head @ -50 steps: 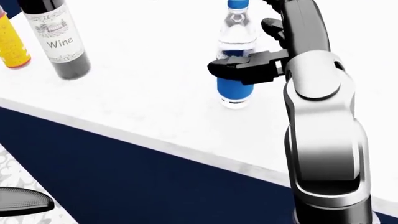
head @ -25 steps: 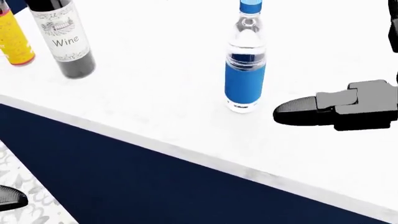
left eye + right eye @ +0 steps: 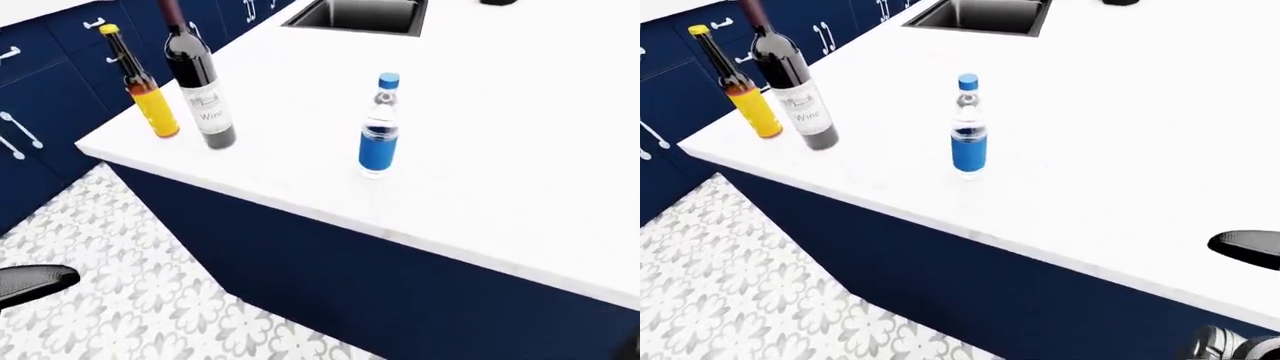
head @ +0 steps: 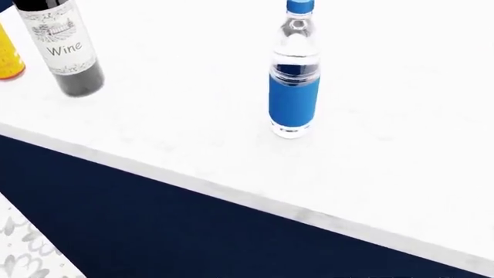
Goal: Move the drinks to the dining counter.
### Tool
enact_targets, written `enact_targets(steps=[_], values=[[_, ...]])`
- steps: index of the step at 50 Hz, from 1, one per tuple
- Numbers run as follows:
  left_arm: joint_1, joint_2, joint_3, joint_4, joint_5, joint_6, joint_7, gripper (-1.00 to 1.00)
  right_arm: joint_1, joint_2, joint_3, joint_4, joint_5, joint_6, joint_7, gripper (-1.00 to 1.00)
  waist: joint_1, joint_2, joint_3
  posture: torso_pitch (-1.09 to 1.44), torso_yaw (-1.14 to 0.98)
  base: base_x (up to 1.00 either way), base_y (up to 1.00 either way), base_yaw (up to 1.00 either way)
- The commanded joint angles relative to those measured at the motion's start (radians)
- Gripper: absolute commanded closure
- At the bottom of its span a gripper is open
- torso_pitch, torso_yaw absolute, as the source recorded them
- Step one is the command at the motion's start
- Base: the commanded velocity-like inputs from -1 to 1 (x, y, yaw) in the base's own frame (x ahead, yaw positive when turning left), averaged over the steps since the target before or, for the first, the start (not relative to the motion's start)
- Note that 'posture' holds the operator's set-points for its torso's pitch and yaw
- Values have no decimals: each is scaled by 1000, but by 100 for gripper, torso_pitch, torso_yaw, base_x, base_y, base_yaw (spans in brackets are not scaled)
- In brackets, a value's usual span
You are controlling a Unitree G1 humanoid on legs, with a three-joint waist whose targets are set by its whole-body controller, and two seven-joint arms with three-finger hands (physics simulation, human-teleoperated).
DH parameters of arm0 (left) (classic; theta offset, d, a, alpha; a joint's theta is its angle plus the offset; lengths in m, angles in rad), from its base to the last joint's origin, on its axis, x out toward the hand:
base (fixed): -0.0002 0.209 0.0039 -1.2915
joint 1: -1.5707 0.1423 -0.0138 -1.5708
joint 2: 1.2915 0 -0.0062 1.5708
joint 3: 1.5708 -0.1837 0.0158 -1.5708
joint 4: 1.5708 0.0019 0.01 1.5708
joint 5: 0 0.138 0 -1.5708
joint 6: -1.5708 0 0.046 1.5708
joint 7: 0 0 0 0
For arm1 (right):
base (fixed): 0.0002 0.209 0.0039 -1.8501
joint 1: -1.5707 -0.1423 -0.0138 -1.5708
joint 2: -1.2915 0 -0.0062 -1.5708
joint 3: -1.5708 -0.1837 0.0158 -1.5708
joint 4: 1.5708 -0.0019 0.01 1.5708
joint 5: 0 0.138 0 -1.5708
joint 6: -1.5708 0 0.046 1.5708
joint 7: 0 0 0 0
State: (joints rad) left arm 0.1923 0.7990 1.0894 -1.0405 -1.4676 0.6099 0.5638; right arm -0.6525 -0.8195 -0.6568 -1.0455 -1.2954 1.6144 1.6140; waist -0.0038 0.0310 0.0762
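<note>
Three drinks stand upright on the white counter [image 3: 520, 135]. A clear water bottle [image 3: 380, 129] with a blue label and blue cap stands alone near the counter's edge; it also shows in the head view [image 4: 293, 81]. A dark wine bottle [image 3: 201, 94] and a yellow bottle [image 3: 146, 96] stand together at the counter's left corner. A black fingertip of my right hand [image 3: 1248, 248] shows, at the right edge of the right-eye view, stretched out over the counter, well right of the water bottle and holding nothing. My left hand [image 3: 34, 284] is a dark shape low over the floor at the lower left.
A dark sink [image 3: 358, 15] is set into the counter at the top. Navy cabinets with handles [image 3: 40, 82] stand at the left. The counter's navy side panel [image 3: 330, 277] drops to a grey patterned floor [image 3: 150, 300].
My right hand has let go of the water bottle and pulled away to the right, out of the head view. The bottle stays upright. The head view has shifted slightly.
</note>
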Motion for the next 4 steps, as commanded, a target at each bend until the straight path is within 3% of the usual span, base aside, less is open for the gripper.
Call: enact_targets(steps=[1,4], values=[[-12,12,111,-7,-82,12,3,-100,-2,-24,-21,0,45,0,0,-100,2,-1,-10,0,0,0,0,0],[-66,-9,268,-7,-221,121,16,-100,21,-45,-90,-1,107,0,0,-100,-2,-3,-8,0,0,0,0,0]])
